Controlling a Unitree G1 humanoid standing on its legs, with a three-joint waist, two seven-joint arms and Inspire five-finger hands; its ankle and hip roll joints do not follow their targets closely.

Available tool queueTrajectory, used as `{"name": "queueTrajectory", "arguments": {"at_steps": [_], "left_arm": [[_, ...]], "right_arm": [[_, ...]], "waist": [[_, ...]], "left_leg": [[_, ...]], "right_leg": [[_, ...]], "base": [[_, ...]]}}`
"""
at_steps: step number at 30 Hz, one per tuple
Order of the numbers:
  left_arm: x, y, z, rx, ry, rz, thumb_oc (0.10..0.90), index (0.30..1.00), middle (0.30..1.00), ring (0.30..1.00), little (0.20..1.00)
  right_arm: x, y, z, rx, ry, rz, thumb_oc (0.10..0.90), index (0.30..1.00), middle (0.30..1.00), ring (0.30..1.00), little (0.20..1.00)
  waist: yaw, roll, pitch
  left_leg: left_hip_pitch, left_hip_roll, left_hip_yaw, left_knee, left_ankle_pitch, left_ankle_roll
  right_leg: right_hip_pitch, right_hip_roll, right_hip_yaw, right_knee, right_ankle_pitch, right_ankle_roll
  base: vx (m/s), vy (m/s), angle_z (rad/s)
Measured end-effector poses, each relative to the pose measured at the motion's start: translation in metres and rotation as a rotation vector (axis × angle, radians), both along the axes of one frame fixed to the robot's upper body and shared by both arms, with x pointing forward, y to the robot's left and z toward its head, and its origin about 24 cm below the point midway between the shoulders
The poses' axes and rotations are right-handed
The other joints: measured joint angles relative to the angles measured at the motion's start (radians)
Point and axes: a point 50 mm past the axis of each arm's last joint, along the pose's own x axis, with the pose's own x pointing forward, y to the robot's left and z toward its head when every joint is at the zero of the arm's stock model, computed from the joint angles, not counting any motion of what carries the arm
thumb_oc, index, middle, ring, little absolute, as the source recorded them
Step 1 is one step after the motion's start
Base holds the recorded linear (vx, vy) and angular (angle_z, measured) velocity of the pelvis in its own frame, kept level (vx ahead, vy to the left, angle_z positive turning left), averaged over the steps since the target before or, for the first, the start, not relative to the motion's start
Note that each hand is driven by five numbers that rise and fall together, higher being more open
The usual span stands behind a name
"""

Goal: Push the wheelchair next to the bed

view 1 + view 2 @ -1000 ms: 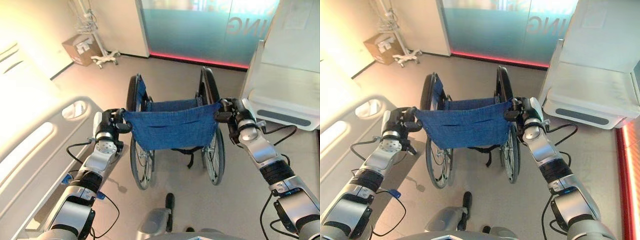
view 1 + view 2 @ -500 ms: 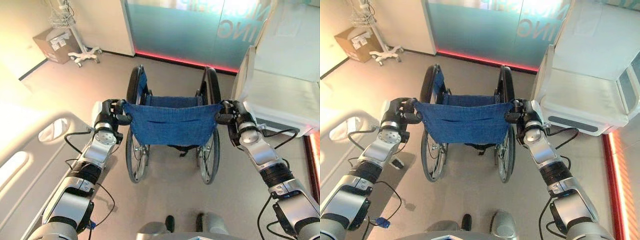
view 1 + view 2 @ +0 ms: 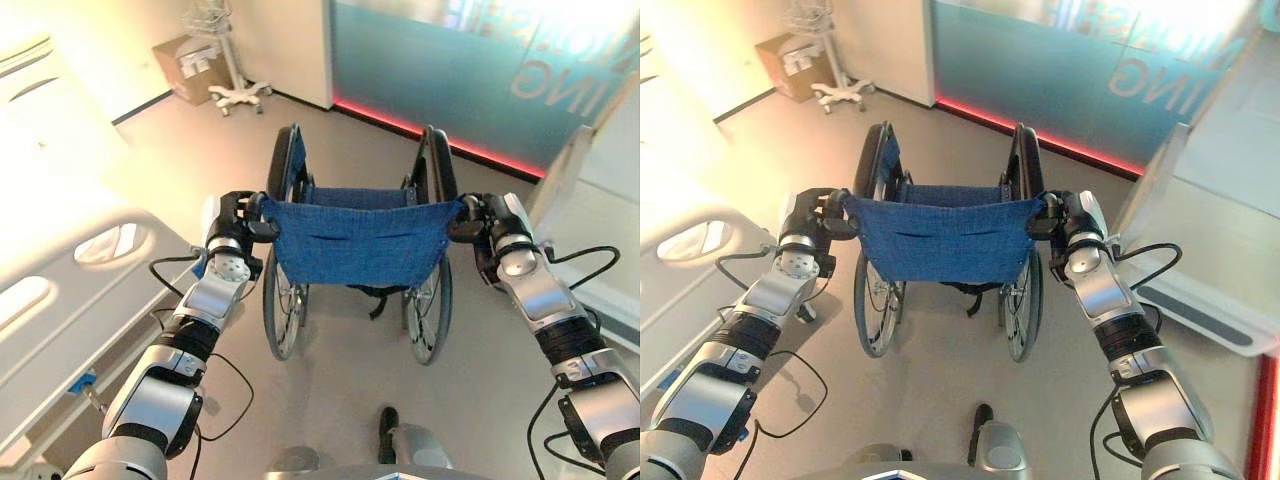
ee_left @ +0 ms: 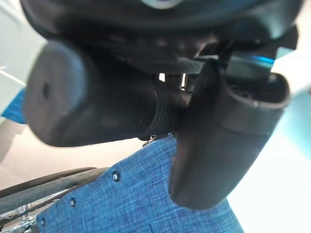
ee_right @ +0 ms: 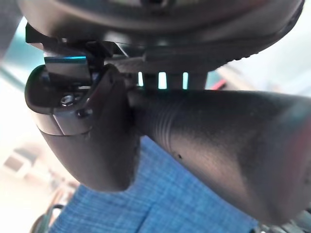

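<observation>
A wheelchair with a blue cloth backrest [image 3: 357,240] and large black wheels stands on the floor straight ahead, facing away from me. My left hand [image 3: 232,218] is curled round its left push handle [image 4: 92,104], the thumb [image 4: 221,141] wrapped over the grip. On the other side my right hand [image 3: 495,222] is shut on the right push handle [image 5: 218,145]. The white bed [image 3: 60,290] with its moulded side rail lies at the left, a short gap from the wheelchair's left wheel [image 3: 280,310].
A second white bed or trolley [image 3: 1220,240] stands at the right. At the far left back are a cardboard box [image 3: 190,68] and a wheeled stand [image 3: 232,90]. A teal glass wall [image 3: 470,70] with a red floor strip closes the back.
The whole picture has swung, so the camera has turned. The bed rail at the left still fills about as much of the view and lies about as close to the wheelchair. Both hands stay on the handles.
</observation>
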Motion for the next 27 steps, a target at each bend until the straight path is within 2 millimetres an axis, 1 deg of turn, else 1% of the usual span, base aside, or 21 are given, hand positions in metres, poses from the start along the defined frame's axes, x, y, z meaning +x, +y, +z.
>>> {"name": "queueTrajectory", "arguments": {"at_steps": [2, 3, 5, 6, 9, 10, 11, 12, 13, 15, 16, 18, 19, 20, 21, 22, 23, 24, 25, 26, 27], "left_arm": [[0.000, -0.003, -0.005, -0.011, 0.012, 0.007, 0.400, 0.300, 0.300, 0.300, 0.300], [-0.002, -0.003, -0.010, -0.013, 0.021, 0.009, 0.400, 0.300, 0.300, 0.300, 0.300], [-0.006, -0.004, -0.017, -0.020, 0.034, 0.008, 0.400, 0.300, 0.300, 0.300, 0.300], [-0.010, -0.003, -0.020, -0.023, 0.035, 0.011, 0.400, 0.300, 0.300, 0.300, 0.300], [-0.017, 0.000, -0.026, -0.043, 0.039, 0.033, 0.400, 0.300, 0.300, 0.300, 0.300], [-0.018, 0.001, -0.027, -0.046, 0.043, 0.038, 0.400, 0.300, 0.300, 0.300, 0.300], [-0.018, 0.001, -0.026, -0.048, 0.039, 0.039, 0.400, 0.300, 0.300, 0.300, 0.300], [-0.018, 0.003, -0.026, -0.053, 0.035, 0.048, 0.400, 0.300, 0.300, 0.300, 0.300], [-0.018, 0.003, -0.025, -0.056, 0.034, 0.047, 0.400, 0.300, 0.300, 0.300, 0.300], [-0.021, 0.009, -0.025, -0.055, 0.034, 0.054, 0.400, 0.300, 0.300, 0.300, 0.300], [-0.022, 0.012, -0.023, -0.056, 0.026, 0.056, 0.400, 0.300, 0.300, 0.300, 0.300], [-0.027, 0.024, -0.018, -0.061, 0.005, 0.086, 0.400, 0.300, 0.300, 0.300, 0.300], [-0.027, 0.029, -0.014, -0.067, -0.007, 0.093, 0.400, 0.300, 0.300, 0.300, 0.300], [-0.028, 0.031, -0.016, -0.062, 0.001, 0.096, 0.400, 0.300, 0.300, 0.300, 0.300], [-0.029, 0.035, -0.014, -0.062, -0.004, 0.099, 0.400, 0.300, 0.300, 0.300, 0.300], [-0.029, 0.036, -0.012, -0.060, -0.008, 0.101, 0.400, 0.300, 0.300, 0.300, 0.300], [-0.027, 0.034, -0.011, -0.060, -0.013, 0.093, 0.400, 0.300, 0.300, 0.300, 0.300], [-0.028, 0.034, -0.010, -0.049, -0.014, 0.083, 0.400, 0.300, 0.300, 0.300, 0.300], [-0.032, 0.037, -0.012, -0.031, -0.005, 0.083, 0.400, 0.300, 0.300, 0.300, 0.300], [-0.035, 0.039, -0.014, -0.023, 0.000, 0.084, 0.400, 0.300, 0.300, 0.300, 0.300], [-0.034, 0.038, -0.013, -0.023, -0.001, 0.080, 0.400, 0.300, 0.300, 0.300, 0.300]], "right_arm": [[0.001, -0.003, -0.005, -0.005, 0.010, -0.001, 0.400, 0.300, 0.300, 0.300, 0.300], [0.001, -0.003, -0.008, -0.004, 0.014, 0.000, 0.400, 0.300, 0.300, 0.300, 0.300], [-0.002, -0.003, -0.016, -0.009, 0.035, 0.006, 0.400, 0.300, 0.300, 0.300, 0.300], [-0.002, -0.003, -0.018, -0.013, 0.041, 0.007, 0.400, 0.300, 0.300, 0.300, 0.300], [-0.001, 0.000, -0.019, -0.020, 0.038, 0.023, 0.400, 0.300, 0.300, 0.300, 0.300], [0.000, 0.003, -0.019, -0.038, 0.036, 0.029, 0.400, 0.300, 0.300, 0.300, 0.300], [0.001, 0.003, -0.018, -0.049, 0.034, 0.029, 0.400, 0.300, 0.300, 0.300, 0.300], [0.004, 0.004, -0.016, -0.051, 0.028, 0.030, 0.400, 0.300, 0.300, 0.300, 0.300], [0.004, 0.004, -0.017, -0.052, 0.030, 0.031, 0.400, 0.300, 0.300, 0.300, 0.300], [0.006, 0.009, -0.018, -0.060, 0.043, 0.051, 0.400, 0.300, 0.300, 0.300, 0.300], [0.007, 0.011, -0.017, -0.061, 0.044, 0.059, 0.400, 0.300, 0.300, 0.300, 0.300], [0.012, 0.020, -0.010, -0.061, 0.026, 0.088, 0.400, 0.300, 0.300, 0.300, 0.300], [0.016, 0.027, -0.008, -0.055, 0.023, 0.102, 0.400, 0.300, 0.300, 0.300, 0.300], [0.016, 0.029, -0.009, -0.055, 0.023, 0.106, 0.400, 0.300, 0.300, 0.300, 0.300], [0.016, 0.032, -0.010, -0.050, 0.024, 0.111, 0.400, 0.300, 0.300, 0.300, 0.300], [0.016, 0.031, -0.009, -0.048, 0.016, 0.114, 0.400, 0.300, 0.300, 0.300, 0.300], [0.015, 0.031, -0.011, -0.045, 0.015, 0.116, 0.400, 0.300, 0.300, 0.300, 0.300], [0.014, 0.033, -0.014, -0.035, 0.023, 0.118, 0.400, 0.300, 0.300, 0.300, 0.300], [0.011, 0.034, -0.023, -0.031, 0.046, 0.119, 0.400, 0.300, 0.300, 0.300, 0.300], [0.009, 0.034, -0.027, -0.028, 0.056, 0.120, 0.400, 0.300, 0.300, 0.300, 0.300], [0.008, 0.033, -0.028, -0.022, 0.051, 0.120, 0.400, 0.300, 0.300, 0.300, 0.300]], "waist": [[0.015, -0.025, 0.001], [0.019, -0.031, 0.002], [0.025, -0.045, 0.001], [0.042, -0.047, 0.001], [0.074, -0.041, -0.003], [0.084, -0.039, -0.006], [0.092, -0.039, -0.006], [0.115, -0.034, -0.006], [0.127, -0.026, -0.009], [0.160, -0.002, -0.012], [0.163, 0.005, -0.012], [0.203, 0.005, -0.010], [0.211, -0.002, -0.009], [0.215, -0.008, -0.011], [0.219, -0.019, -0.013], [0.220, 0.004, -0.010], [0.216, 0.028, -0.008], [0.236, 0.067, -0.030], [0.257, 0.033, -0.039], [0.254, 0.024, -0.053], [0.238, 0.023, -0.059]], "left_leg": [[-0.060, 0.009, 0.049, 0.135, 0.049, -0.012], [-0.083, 0.013, 0.061, 0.160, 0.066, -0.015], [-0.132, 0.010, 0.091, 0.220, 0.061, -0.014], [-0.154, -0.019, 0.093, 0.204, 0.061, -0.015], [-0.184, -0.103, 0.127, 0.001, 0.067, -0.015], [-0.223, -0.136, 0.150, -0.056, 0.075, -0.027], [-0.240, -0.148, 0.157, -0.092, 0.081, -0.035], [-0.269, -0.158, 0.179, -0.156, 0.122, -0.019], [-0.283, -0.160, 0.200, -0.184, 0.145, -0.022], [-0.304, -0.160, 0.259, -0.247, 0.200, -0.012], [-0.308, -0.156, 0.275, -0.254, 0.204, -0.006], [-0.321, -0.166, 0.285, -0.233, 0.203, 0.002], [-0.328, -0.183, 0.280, -0.184, 0.195, 0.022], [-0.316, -0.197, 0.283, -0.179, 0.205, 0.039], [-0.297, -0.219, 0.311, -0.174, 0.208, 0.084], [-0.247, -0.210, 0.340, -0.177, 0.186, 0.156], [-0.217, -0.185, 0.366, -0.181, 0.160, 0.210], [-0.155, -0.152, 0.339, -0.247, 0.185, 0.319], [-0.144, -0.162, 0.331, -0.237, 0.211, 0.311], [-0.141, -0.168, 0.329, -0.230, 0.211, 0.309], [-0.115, -0.178, 0.300, -0.235, 0.213, 0.303]], "right_leg": [[0.046, 0.000, -0.045, -0.034, -0.007, -0.028], [0.063, 0.001, -0.057, -0.039, -0.022, -0.037], [0.121, 0.019, -0.090, -0.088, -0.031, -0.042], [0.149, 0.031, -0.090, -0.120, -0.028, -0.038], [0.200, 0.054, -0.092, -0.178, -0.021, -0.036], [0.218, 0.069, -0.086, -0.211, -0.026, -0.036], [0.223, 0.075, -0.086, -0.225, -0.025, -0.034], [0.231, 0.090, -0.083, -0.228, -0.029, -0.036], [0.239, 0.102, -0.084, -0.238, -0.034, -0.038], [0.283, 0.153, -0.078, -0.249, -0.056, -0.072], [0.292, 0.166, -0.077, -0.248, -0.059, -0.079], [0.301, 0.190, -0.079, -0.238, -0.088, -0.099], [0.307, 0.192, -0.071, -0.217, -0.098, -0.106], [0.311, 0.192, -0.071, -0.212, -0.109, -0.088], [0.309, 0.190, -0.076, -0.183, -0.128, -0.053], [0.282, 0.219, -0.083, -0.093, -0.131, -0.024], [0.261, 0.234, -0.099, -0.007, -0.143, 0.004], [0.191, 0.227, -0.140, 0.229, -0.200, 0.054], [0.138, 0.129, -0.144, 0.446, -0.239, 0.070], [0.131, 0.070, -0.134, 0.497, -0.244, 0.087], [0.135, -0.012, -0.115, 0.521, -0.243, 0.121]], "base": [[0.24, -0.272, 0.44], [0.32, -0.266, 0.64], [0.29, -0.143, 0.42], [0.29, -0.108, -0.11], [0.29, -0.114, -0.15], [0.36, -0.143, -0.02], [0.34, -0.119, -0.19], [0.31, -0.098, -0.29], [0.39, -0.115, -0.45], [0.35, -0.080, -0.32], [0.40, -0.038, -0.30], [0.46, -0.048, -0.52], [0.37, -0.063, -0.36], [0.50, -0.027, -0.12], [0.43, 0.020, 0.05], [0.44, 0.035, 0.13], [0.29, 0.016, 0.11], [0.31, 0.007, -0.11], [0.27, 0.001, -0.11], [0.40, -0.071, 0.18], [0.32, -0.092, 0.42]]}}
